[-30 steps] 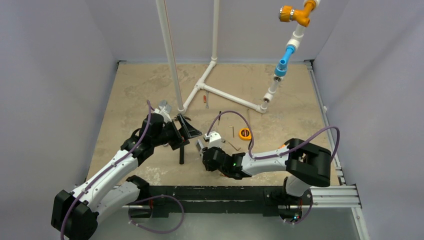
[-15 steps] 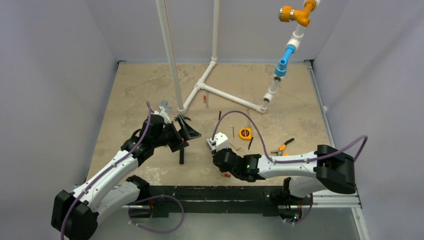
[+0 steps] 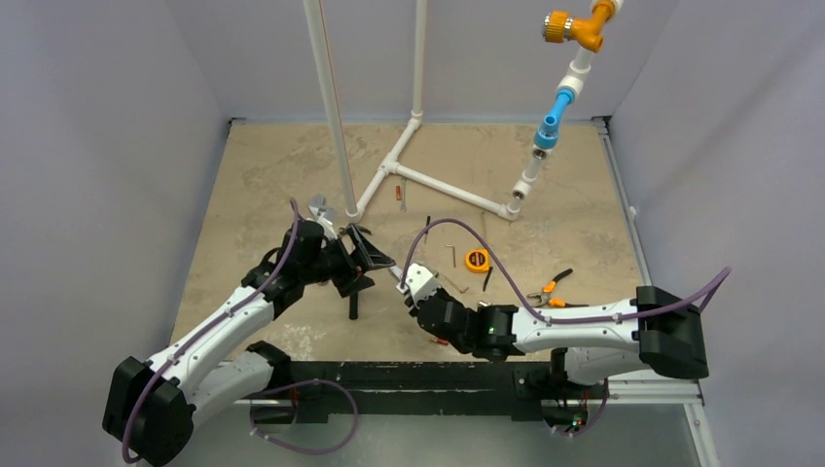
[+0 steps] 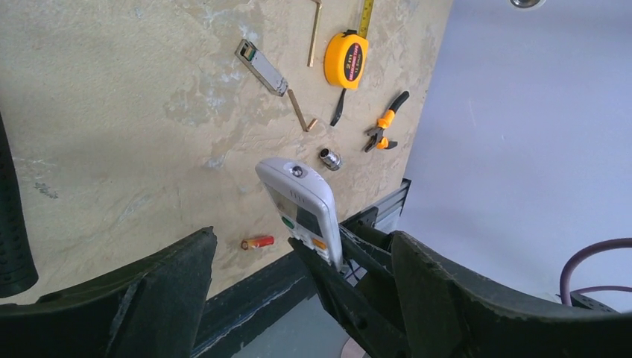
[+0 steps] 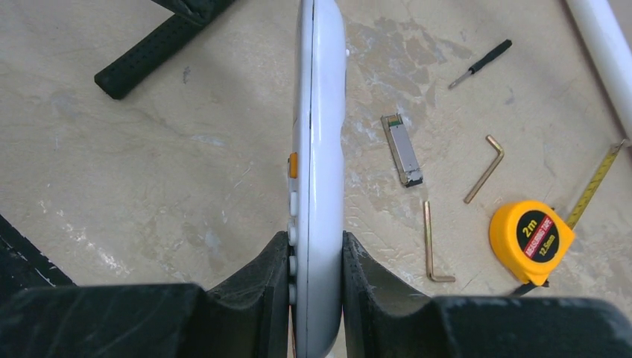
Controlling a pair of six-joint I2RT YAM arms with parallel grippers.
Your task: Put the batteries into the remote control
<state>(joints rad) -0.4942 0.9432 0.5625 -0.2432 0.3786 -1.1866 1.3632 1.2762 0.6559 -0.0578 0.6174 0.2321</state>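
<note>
The remote control (image 4: 300, 205), a slim white rectangular plastic handset with a small greyish screen, pale buttons and green and orange keys on its front, is clamped by its lower end between the black fingers of the right gripper (image 5: 317, 250), lifted off the tan tabletop (image 4: 112, 112). One battery (image 4: 257, 242), a tiny orange-red cylinder with a pale metal end, lies flat on the tabletop near its front edge.

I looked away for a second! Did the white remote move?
Yes. The remote control, held by the right gripper, was lifted: before down at the tabletop, now up above it.
</note>
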